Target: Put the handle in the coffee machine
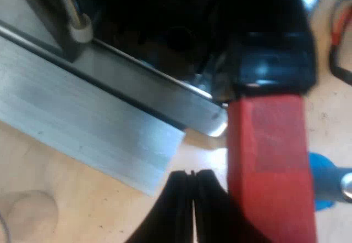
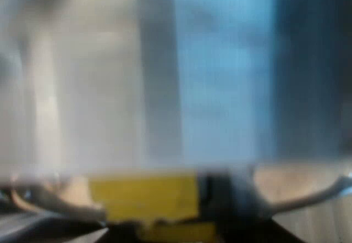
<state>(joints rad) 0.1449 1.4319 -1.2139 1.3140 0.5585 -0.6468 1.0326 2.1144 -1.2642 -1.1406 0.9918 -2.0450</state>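
The holder's handle reaches out from the espresso machine's (image 1: 165, 39) dark front, its black part (image 1: 272, 61) leading to the red end (image 1: 269, 160). My left gripper (image 1: 192, 199) is shut with nothing between its fingers. It sits close beside the red end, just off the machine's metal base (image 1: 148, 83). I cannot tell whether it touches the handle. The holder's metal head is hidden in the machine's shadow. The right wrist view is very blurred: a yellow block (image 2: 146, 199) lies close in, with pale grey and blue surfaces (image 2: 220, 72) behind it.
A blue tamper (image 1: 324, 180) stands on the wooden table (image 1: 66, 199) just beyond the red end. A grey metal plate (image 1: 82, 127) lies along the machine's base. A metal rod (image 1: 69, 6) rises at the machine's side.
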